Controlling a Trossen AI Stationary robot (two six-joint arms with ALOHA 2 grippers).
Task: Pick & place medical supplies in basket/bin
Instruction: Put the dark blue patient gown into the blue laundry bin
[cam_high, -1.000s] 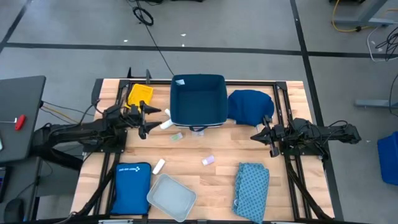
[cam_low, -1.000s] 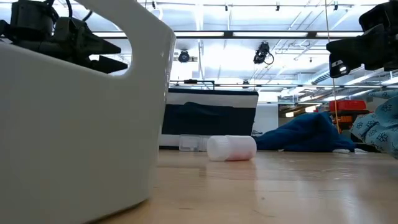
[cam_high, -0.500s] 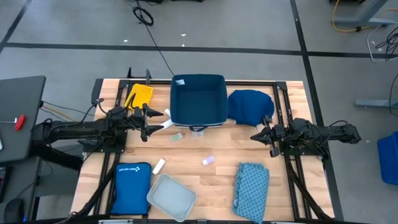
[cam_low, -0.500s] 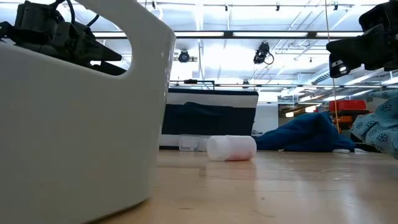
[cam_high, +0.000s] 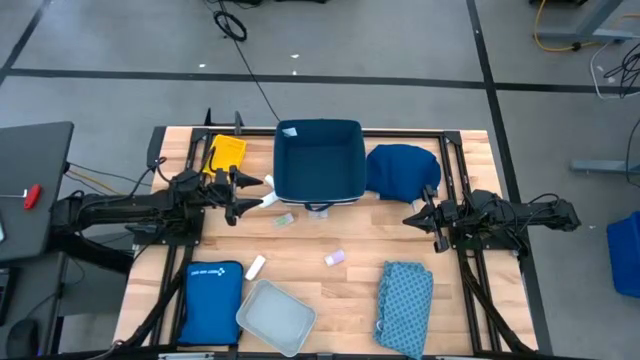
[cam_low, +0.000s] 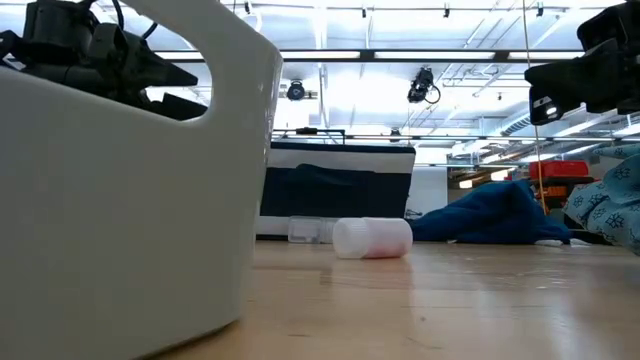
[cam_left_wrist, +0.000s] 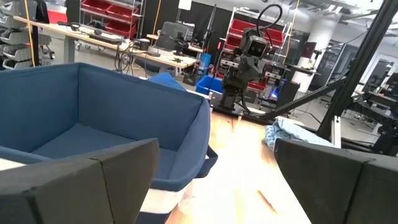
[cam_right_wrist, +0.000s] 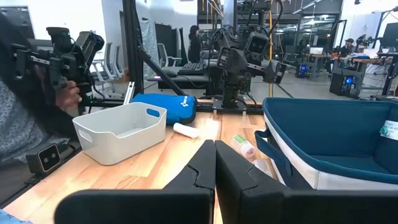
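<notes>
Vials: four small ones loose on the surface — a white vial just off the navy bin's near-left corner, a greenish vial beside it, a pinkish vial mid-surface, and a white tube lying aslant near the blue zip pouch. Containers, three: navy bin at the far edge centre, yellow bin at the far-left corner, grey tray at the near edge. Cloths, two: dark blue bundle touching the navy bin's right side; teal cloth, long axis running near-to-far, toward the near-right corner. Bare wood lies open mid-surface. Left pincer spread, close by the white vial. Right pincer pressed together, over the right side.
</notes>
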